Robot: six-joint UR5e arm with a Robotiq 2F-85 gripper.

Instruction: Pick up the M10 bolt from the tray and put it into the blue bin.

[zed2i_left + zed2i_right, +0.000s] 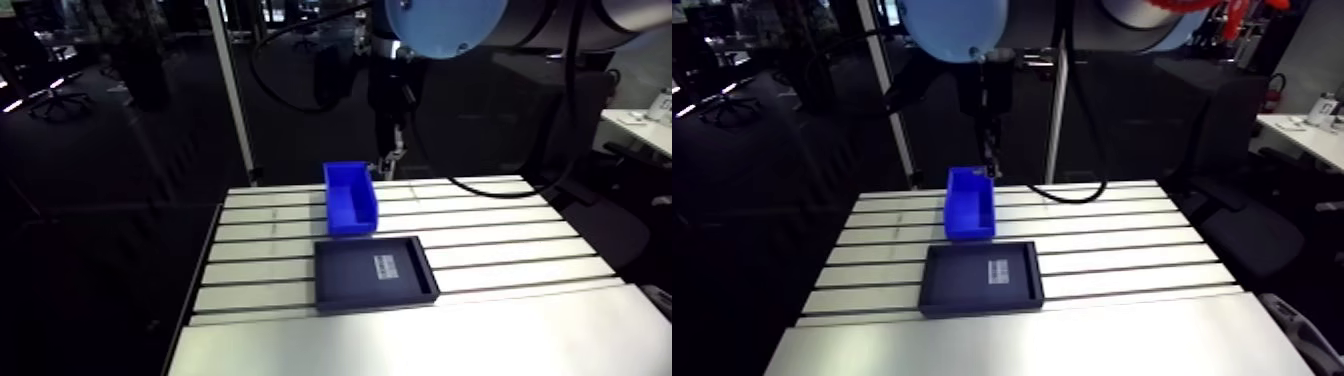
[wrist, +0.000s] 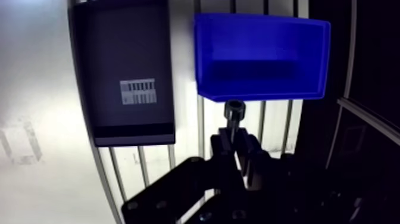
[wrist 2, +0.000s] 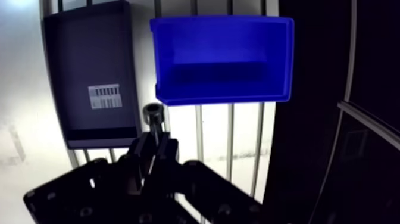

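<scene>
Right now I have the claw (image 2: 233,136) clamped on the M10 bolt (image 2: 233,112), whose socket head sticks out past the fingertips. I hold it above the surface (image 1: 500,250) at its far edge, just short of the blue bin (image 2: 260,88) and not over it. Just beside the bin, toward the near edge, lies the dark tray (image 2: 119,47) with a barcode label (image 2: 138,92) on its floor.

Blue bin (image 2: 262,56) in smooth glossy plastic, tray (image 2: 125,53) dark and matt, paper-like printed label (image 2: 138,92) on it, surface (image 1: 520,240) bare slotted metal with a dull sheen, bolt (image 2: 234,112) dark metal, tool (image 2: 235,143) matt black.
</scene>
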